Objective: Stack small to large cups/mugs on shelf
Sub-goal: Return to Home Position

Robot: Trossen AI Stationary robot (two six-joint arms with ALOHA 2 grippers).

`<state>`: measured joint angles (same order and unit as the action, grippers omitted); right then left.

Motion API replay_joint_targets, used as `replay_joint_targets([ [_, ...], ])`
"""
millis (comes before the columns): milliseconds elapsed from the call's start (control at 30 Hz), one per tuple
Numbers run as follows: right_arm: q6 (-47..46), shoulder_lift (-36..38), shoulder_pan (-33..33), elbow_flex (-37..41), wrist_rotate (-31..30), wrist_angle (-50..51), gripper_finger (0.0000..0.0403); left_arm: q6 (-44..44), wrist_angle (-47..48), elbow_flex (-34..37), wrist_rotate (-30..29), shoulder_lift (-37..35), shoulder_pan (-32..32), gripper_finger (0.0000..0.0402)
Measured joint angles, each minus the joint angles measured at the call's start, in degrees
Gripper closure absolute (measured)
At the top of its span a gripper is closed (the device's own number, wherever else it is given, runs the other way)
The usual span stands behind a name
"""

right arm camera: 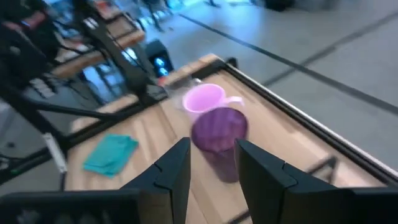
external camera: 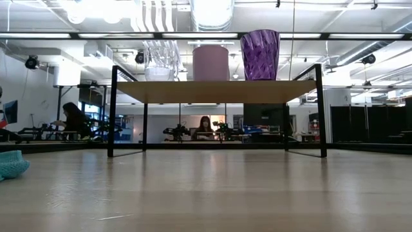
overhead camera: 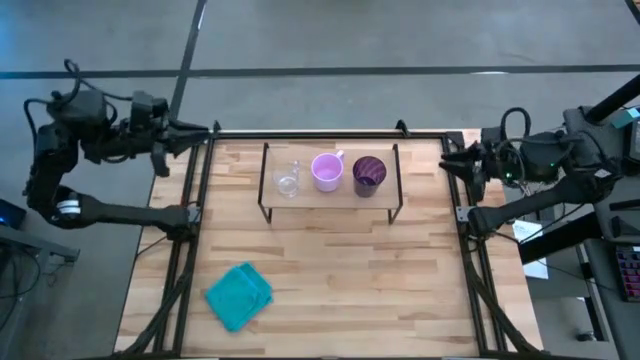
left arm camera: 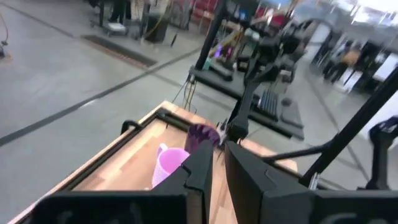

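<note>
We see the shelf — a light-wood board on thin black wire legs — standing at the far middle of the table. On it three vessels stand upright in a row, apart from one another. At the left is the small clear glass. In the middle is the pink mug, its handle turned toward the shelf's back edge. At the right is the dark purple cup — ribbed, widening to its rim, the tallest of the three.
</note>
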<state>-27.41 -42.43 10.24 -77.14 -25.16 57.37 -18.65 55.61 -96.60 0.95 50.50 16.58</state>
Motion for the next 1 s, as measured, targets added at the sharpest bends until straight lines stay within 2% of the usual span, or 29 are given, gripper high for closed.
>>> replay_joint_targets([
  [200,5.1,7.9,0.0,12.8,6.9,-15.3,0.0284,0.6,-11.8,15.4,0.2,-10.6,0.0,0.0372],
  [433,9.2,13.8,0.0,26.5,15.1,-32.4,0.0284,2.5,-26.7,35.3,7.9,-24.2,0.0,0.0372],
  [633,12.1,15.2,0.0,35.7,16.7,-42.2,0.0284,2.6,-34.8,50.4,8.8,-34.3,0.0,0.0372],
  [767,15.2,15.5,0.0,40.9,19.0,-49.1,0.0284,2.5,-39.7,59.4,13.4,-40.2,0.0,0.0372],
  [867,16.1,15.4,0.0,44.1,22.5,-53.3,0.0284,2.0,-45.4,65.3,14.5,-44.3,0.0,0.0372],
  [1000,15.5,15.4,0.0,48.3,22.7,-58.4,0.0284,0.9,-48.3,71.1,17.5,-48.4,0.0,0.0372],
])
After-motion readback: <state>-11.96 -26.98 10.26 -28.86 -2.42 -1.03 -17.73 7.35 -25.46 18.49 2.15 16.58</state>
